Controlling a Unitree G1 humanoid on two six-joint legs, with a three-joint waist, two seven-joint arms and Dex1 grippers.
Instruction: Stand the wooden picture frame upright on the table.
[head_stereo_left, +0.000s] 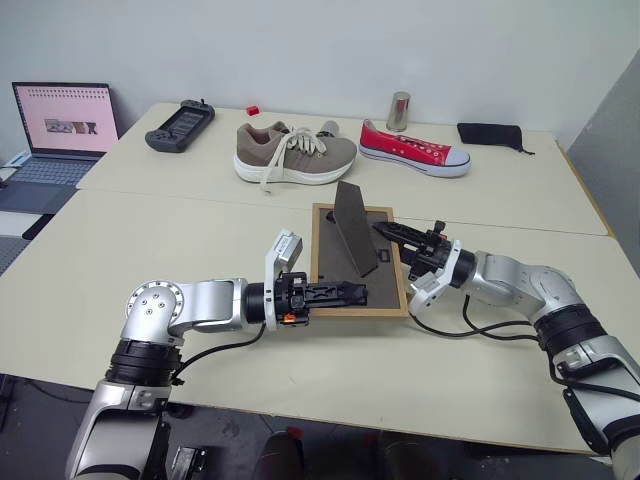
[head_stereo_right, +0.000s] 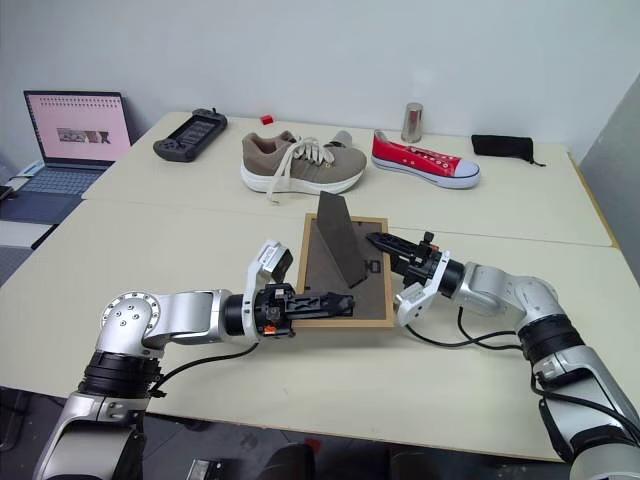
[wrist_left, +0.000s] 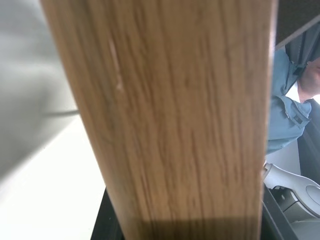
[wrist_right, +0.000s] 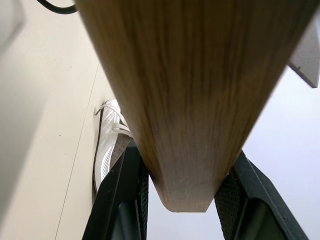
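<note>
The small rectangular light-wood picture frame (head_stereo_left: 352, 262) is near the middle of the pale beige desk (head_stereo_left: 180, 230), just on the near side of the seam line that crosses the desk. Its dark grey-brown back faces up, and the fold-out stand (head_stereo_left: 355, 228) is already open and rises at a slant from the back. The long axis of the frame runs from the near edge of the desk toward the far edge.

The left end effector (head_stereo_left: 345, 292) comes from the left side and its two black fingers are clamped on the left long edge of the frame; the left wrist view shows the wood grain directly between the fingers. The right end effector (head_stereo_left: 400, 235) comes from the right side and its fingers are closed around the right long edge, close to the far corner; the right wrist view shows the wood between both fingers (wrist_right: 120, 200). So both arms hold the frame, and neither is clearly nearer.

The coming move probably depends on this: the right end effector must hold the frame alone when the left one lets go. If one end effector slips, the frame may fall flat.
</note>
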